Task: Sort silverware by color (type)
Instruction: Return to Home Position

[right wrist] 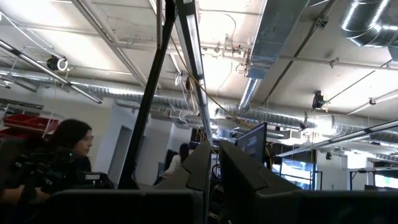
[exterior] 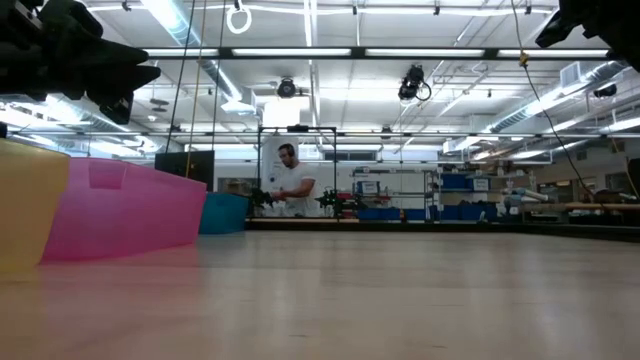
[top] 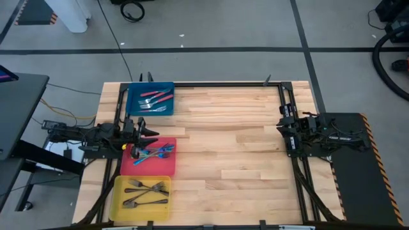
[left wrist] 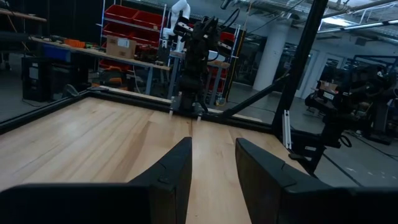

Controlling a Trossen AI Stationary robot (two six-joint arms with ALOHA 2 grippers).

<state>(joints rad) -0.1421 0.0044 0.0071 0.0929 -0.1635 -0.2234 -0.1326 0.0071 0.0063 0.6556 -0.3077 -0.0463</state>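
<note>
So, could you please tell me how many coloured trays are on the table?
3, all along the table's left side: the blue tray, the red tray in the middle, the yellow tray.

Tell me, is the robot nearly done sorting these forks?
Looks finished. Red forks lie in the blue tray, blue forks in the red tray, dark forks in the yellow tray; none shows outside the trays. Nothing is in hand: the left gripper is open and empty beside the red tray, the right gripper waits at the right edge of the table. Probably only parking the arms is left.
</note>
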